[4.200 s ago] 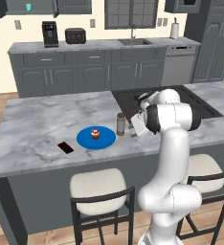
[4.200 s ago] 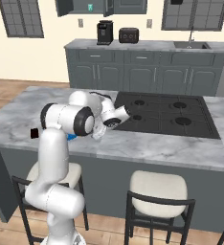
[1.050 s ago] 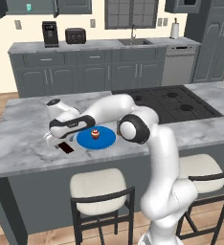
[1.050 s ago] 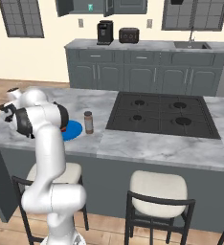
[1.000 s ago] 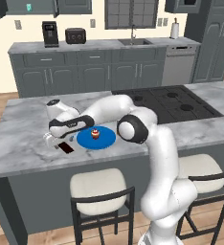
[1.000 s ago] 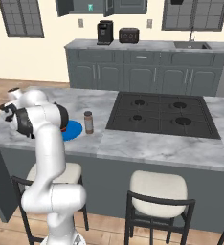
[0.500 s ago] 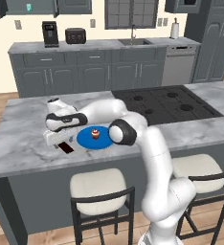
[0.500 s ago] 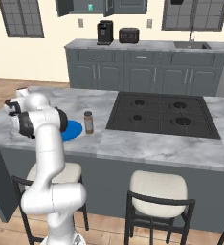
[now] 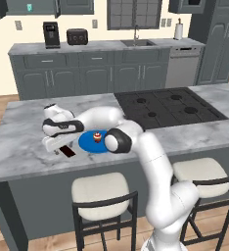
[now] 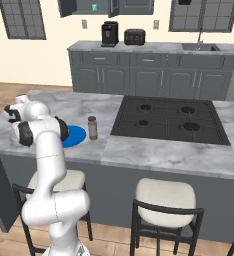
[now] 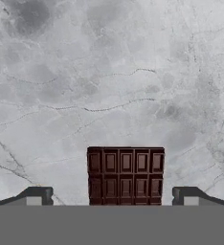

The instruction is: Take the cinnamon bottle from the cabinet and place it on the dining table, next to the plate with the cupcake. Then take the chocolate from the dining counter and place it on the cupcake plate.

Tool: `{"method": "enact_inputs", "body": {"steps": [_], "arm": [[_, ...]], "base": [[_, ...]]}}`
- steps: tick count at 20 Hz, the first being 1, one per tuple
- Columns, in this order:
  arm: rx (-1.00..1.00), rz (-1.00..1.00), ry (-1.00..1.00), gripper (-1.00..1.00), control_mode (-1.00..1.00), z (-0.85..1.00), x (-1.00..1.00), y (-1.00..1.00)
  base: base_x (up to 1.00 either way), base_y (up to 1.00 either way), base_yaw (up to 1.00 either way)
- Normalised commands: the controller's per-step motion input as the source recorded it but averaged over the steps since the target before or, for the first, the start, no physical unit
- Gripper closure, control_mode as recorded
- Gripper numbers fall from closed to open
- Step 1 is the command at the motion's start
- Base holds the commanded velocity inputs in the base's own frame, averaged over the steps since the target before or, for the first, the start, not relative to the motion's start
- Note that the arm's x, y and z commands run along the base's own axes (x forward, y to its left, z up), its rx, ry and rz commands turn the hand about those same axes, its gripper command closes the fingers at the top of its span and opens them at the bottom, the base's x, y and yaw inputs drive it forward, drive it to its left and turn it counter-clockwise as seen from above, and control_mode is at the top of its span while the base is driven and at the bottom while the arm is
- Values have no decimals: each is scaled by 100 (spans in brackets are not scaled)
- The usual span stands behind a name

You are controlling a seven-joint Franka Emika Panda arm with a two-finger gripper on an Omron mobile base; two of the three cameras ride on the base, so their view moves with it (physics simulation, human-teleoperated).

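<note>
The chocolate [image 11: 126,174] is a dark ridged bar lying flat on the marble dining table [image 11: 109,72]. My gripper [image 11: 113,197] is open just above it, with one fingertip on either side of the bar and not touching it. In the left base view the hand [image 9: 57,130] hovers low over the chocolate [image 9: 67,151], left of the blue plate [image 9: 89,143] that holds the cupcake [image 9: 97,139]. The cinnamon bottle [image 10: 92,127] stands upright on the table just right of the plate [image 10: 74,136].
A black cooktop [image 9: 168,105] takes up the right half of the island. At least three stools [image 9: 99,193] stand along its front edge. At the back, the wall cabinet [image 10: 89,7] is open above a counter with a coffee machine [image 10: 109,34] and toaster [image 10: 134,36].
The arm swung from beside the bottle to the left, across the plate. In the last second the hand sank a little closer over the chocolate, with the jaws still wide.
</note>
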Motion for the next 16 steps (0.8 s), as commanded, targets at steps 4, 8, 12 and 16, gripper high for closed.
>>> {"method": "enact_inputs", "body": {"steps": [4,8,12,16], "arm": [[-3,0,0,-100,-100,-26,0,-2],[0,0,0,-100,-100,-28,0,-9],[0,0,0,-100,-100,-35,-2,-16],[0,0,-1,-100,-100,-39,-8,-13]], "base": [[0,0,0],[0,0,0],[0,0,0],[0,0,0]]}}
